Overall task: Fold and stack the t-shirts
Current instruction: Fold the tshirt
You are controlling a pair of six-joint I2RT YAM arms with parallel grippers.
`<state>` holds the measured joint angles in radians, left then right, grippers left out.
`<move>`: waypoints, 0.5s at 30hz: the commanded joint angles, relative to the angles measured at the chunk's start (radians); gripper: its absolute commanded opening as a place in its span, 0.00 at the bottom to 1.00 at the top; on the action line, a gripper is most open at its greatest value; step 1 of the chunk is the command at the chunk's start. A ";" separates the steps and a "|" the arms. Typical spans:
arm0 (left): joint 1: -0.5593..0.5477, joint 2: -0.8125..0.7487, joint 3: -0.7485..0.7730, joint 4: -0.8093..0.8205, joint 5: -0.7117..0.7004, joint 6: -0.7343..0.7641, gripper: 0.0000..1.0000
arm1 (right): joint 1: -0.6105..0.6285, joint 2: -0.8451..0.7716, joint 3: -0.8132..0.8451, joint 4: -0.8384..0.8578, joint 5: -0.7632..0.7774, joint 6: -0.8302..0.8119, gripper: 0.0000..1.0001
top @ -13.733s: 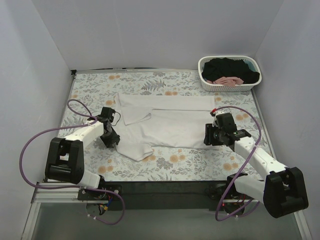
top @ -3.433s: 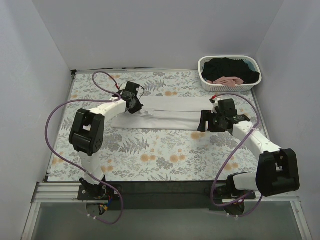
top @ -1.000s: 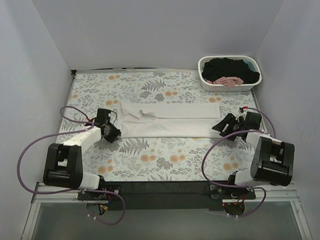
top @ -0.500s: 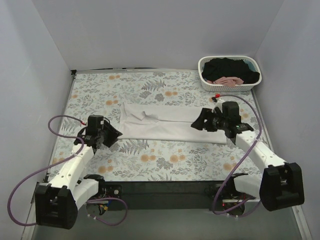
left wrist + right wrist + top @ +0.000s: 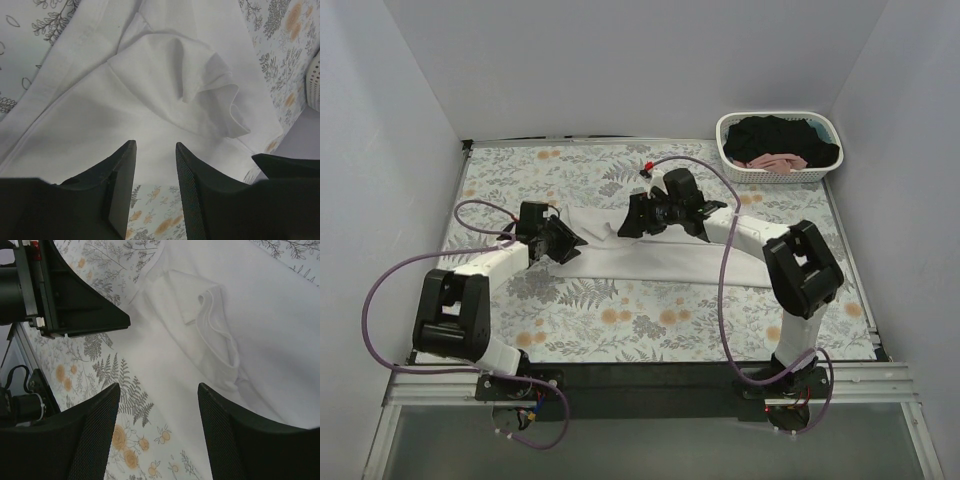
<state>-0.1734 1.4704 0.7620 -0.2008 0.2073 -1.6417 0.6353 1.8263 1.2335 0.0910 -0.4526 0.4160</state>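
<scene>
- Observe white t-shirt (image 5: 670, 260) folded in a long band on the floral tablecloth (image 5: 620, 320).
- Note left gripper (image 5: 155, 145) at its left end, jaws parted, seemingly empty.
- Note right gripper (image 5: 159, 386) spread wide over rumpled sleeve (image 5: 215, 330).

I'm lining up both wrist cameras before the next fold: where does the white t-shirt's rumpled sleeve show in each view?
Top external: the rumpled sleeve sits near the left end of the white t-shirt, left of picture centre.
Left wrist: upper right of centre.
Right wrist: upper middle, right of centre.
Shared landmark: the floral tablecloth bordering the shirt's long edge.
</scene>
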 commanded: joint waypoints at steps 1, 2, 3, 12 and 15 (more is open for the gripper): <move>-0.014 0.033 0.048 0.075 0.037 -0.043 0.36 | 0.001 0.077 0.078 0.050 -0.036 0.027 0.70; -0.014 0.056 0.062 0.078 0.038 -0.046 0.36 | 0.001 0.112 0.083 0.058 -0.046 0.032 0.69; -0.015 0.065 0.071 0.080 0.038 -0.047 0.36 | 0.000 0.126 0.090 0.064 -0.047 0.029 0.69; -0.017 0.128 0.126 0.080 0.035 -0.043 0.36 | -0.045 0.240 0.136 0.082 -0.043 0.050 0.68; -0.017 0.148 0.138 0.080 0.046 -0.043 0.36 | -0.068 0.245 0.121 0.110 -0.043 0.078 0.68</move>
<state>-0.1864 1.6073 0.8650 -0.1299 0.2359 -1.6814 0.5957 2.0705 1.3285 0.1318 -0.4911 0.4652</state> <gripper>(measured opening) 0.360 0.686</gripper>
